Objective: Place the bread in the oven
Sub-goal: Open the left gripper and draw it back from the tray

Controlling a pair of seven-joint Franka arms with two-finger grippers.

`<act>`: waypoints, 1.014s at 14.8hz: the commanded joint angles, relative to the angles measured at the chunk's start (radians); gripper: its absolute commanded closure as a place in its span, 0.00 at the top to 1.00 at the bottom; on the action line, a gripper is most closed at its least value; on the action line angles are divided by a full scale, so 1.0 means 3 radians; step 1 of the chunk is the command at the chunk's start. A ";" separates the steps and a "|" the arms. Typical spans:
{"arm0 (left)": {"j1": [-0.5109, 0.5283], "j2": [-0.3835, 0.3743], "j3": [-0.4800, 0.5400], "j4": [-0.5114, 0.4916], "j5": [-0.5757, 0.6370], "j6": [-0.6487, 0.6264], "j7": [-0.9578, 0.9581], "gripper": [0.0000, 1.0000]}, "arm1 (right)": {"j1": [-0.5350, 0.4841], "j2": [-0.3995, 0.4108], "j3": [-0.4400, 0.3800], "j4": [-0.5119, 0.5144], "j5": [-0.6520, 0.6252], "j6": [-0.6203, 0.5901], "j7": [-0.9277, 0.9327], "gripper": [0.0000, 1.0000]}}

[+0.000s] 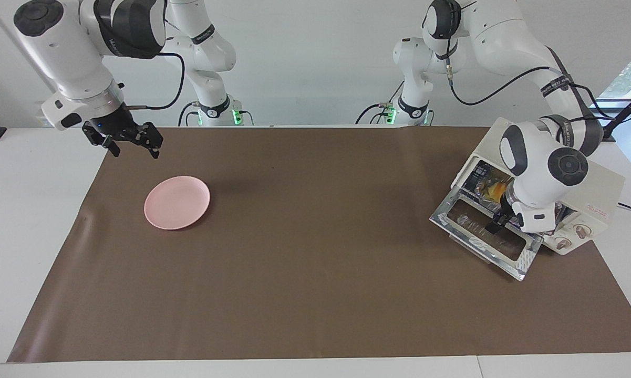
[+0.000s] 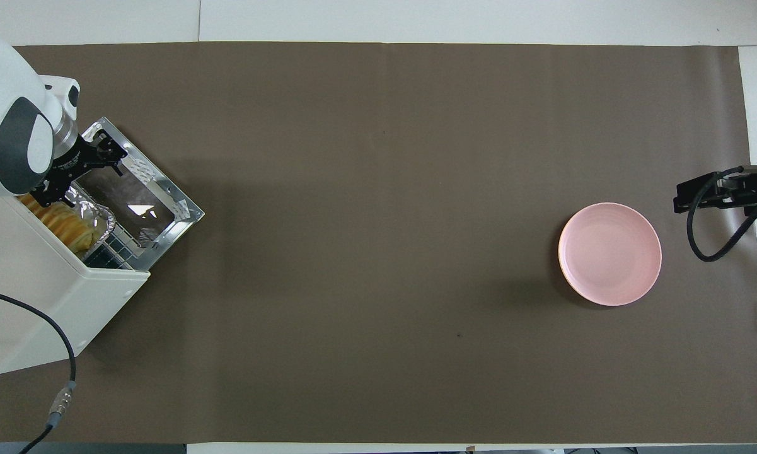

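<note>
The oven [image 1: 549, 197] stands at the left arm's end of the table [image 1: 304, 273], its glass door [image 1: 486, 239] folded down flat in front of it. The bread [image 2: 63, 228] lies inside the oven on a crinkled foil tray [image 2: 98, 217] on the wire rack. The left end effector [image 1: 496, 223] hangs over the open door just in front of the oven's mouth, fingers spread and holding nothing. A small red label sits on the oven's top (too small to read). The right end effector [image 1: 131, 140] waits well apart from the oven, fingers spread, above the table edge near the pink plate [image 1: 177, 202].
</note>
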 commanded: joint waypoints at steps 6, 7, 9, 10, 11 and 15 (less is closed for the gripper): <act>-0.0123 -0.0276 0.0012 0.0169 0.0045 -0.0420 0.0039 1.00 | -0.0045 -0.0004 0.0035 0.0024 0.0050 -0.0059 0.0015 1.00; -0.0123 -0.0327 0.0007 0.0174 0.0050 -0.0435 0.0039 1.00 | -0.0045 -0.0004 0.0035 0.0024 0.0050 -0.0059 0.0015 1.00; -0.0189 -0.0389 0.0007 0.0195 0.0035 -0.0527 0.0039 1.00 | -0.0045 -0.0004 0.0035 0.0024 0.0050 -0.0059 0.0015 1.00; -0.0189 -0.0430 0.0007 0.0195 0.0030 -0.0553 0.0045 1.00 | -0.0045 -0.0004 0.0035 0.0024 0.0050 -0.0059 0.0015 1.00; -0.0189 -0.0461 0.0002 0.0205 0.0019 -0.0568 0.0045 1.00 | -0.0045 -0.0004 0.0035 0.0024 0.0050 -0.0059 0.0015 1.00; -0.0194 -0.0690 -0.0008 0.0200 0.0009 -0.0660 0.0233 1.00 | -0.0045 -0.0004 0.0035 0.0024 0.0050 -0.0059 0.0015 1.00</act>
